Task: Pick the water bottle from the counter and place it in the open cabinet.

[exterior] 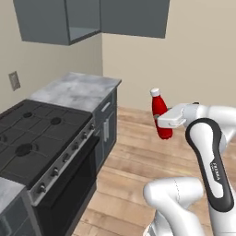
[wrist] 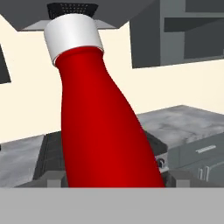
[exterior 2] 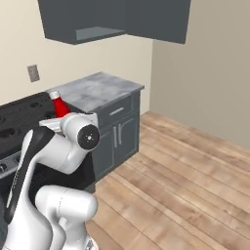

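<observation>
Item: water bottle, held mid-air over floor, tilted, gripper clamped on lower body. Open cabinet well above, to left. Risk, we reckon: tilt + low grip, btl could slip or clip shelf edge.

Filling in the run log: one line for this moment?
pincer: shut on water bottle | bottle: lifted, tilted, over floor | open cabinet: above left, not yet reached
</observation>
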{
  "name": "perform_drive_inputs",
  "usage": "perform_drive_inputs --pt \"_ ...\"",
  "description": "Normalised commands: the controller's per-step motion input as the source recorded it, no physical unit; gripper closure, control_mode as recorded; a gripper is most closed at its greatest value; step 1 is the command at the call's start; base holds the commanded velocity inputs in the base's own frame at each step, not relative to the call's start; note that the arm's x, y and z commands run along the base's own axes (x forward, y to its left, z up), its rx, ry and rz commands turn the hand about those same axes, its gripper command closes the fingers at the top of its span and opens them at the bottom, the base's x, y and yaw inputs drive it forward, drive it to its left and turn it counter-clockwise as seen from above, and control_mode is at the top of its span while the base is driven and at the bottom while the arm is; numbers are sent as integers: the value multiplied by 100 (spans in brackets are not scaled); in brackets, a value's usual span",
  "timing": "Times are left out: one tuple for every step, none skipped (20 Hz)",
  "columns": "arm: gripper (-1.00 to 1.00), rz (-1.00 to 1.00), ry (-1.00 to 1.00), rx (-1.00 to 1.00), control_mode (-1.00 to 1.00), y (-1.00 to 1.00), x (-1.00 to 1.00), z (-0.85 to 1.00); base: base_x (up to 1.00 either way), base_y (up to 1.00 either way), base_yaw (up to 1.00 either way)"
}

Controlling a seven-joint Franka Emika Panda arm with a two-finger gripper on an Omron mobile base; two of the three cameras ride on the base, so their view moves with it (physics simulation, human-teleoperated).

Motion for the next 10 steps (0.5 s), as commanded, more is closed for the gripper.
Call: perform_drive_inputs --pt "100 0 0 0 100 0 0 0 84 -7 1" --pt "100 0 0 0 100 0 0 0 85 -7 2" --pt "100 0 0 0 100 0 0 0 85 -7 2" --pt "100 0 0 0 100 0 0 0 85 -6 3" --pt "100 0 0 0 100 0 0 0 85 -6 3" --pt "100 0 0 0 100 0 0 0 85 -6 4" --pt "100 0 0 0 100 0 0 0 86 -5 4" --pt "100 0 0 0 100 0 0 0 87 -5 4" --pt "100 0 0 0 100 0 0 0 87 -5 4" --pt "100 0 0 0 100 0 0 0 87 -4 4"
